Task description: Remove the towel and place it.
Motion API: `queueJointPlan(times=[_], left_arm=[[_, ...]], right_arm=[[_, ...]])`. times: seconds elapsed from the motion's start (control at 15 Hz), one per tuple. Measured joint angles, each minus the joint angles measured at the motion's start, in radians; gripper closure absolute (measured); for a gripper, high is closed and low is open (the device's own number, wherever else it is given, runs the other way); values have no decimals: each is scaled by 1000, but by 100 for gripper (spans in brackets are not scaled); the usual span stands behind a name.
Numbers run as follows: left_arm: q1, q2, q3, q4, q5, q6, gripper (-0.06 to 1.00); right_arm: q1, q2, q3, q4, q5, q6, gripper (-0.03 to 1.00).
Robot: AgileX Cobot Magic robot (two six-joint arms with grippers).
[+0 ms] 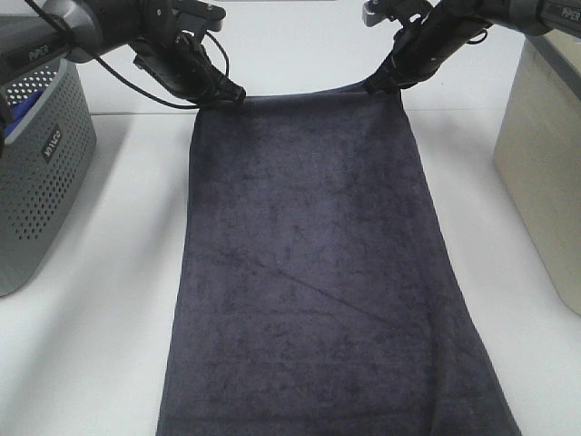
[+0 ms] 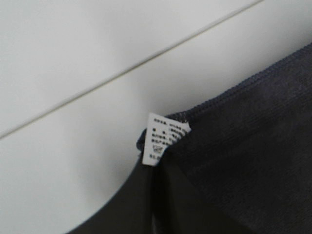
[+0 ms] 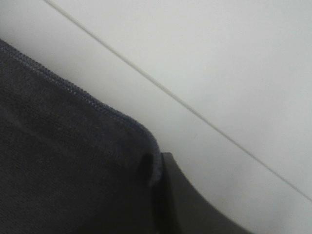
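Note:
The dark charcoal-grey towel [image 1: 318,272] is stretched lengthwise over the white table [image 1: 100,318], its far end held up off the table and the rest running down toward the near edge of the exterior view. My left gripper [image 1: 227,94] is shut on its far left corner, where the small white tag [image 2: 163,139] shows in the left wrist view. My right gripper [image 1: 381,84] is shut on the far right corner [image 3: 146,141]. The towel's far edge sags slightly between the two grippers. The towel's hem also shows in the left wrist view [image 2: 253,146].
A grey perforated basket [image 1: 41,173] stands at the left edge with something blue inside. A beige box [image 1: 545,154] stands at the right edge. The table's far edge line runs just behind the grippers.

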Motion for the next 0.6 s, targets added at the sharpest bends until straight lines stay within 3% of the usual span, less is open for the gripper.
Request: queueJointPlan(times=[0.33,0.6], left_arm=[[0,1,0,27,-162,6,94],[2,11,0,27,-235,30,94]], right_arm=[[0,0,0,29,-157,0,95],[0,28,0,31,-209,0,95]])
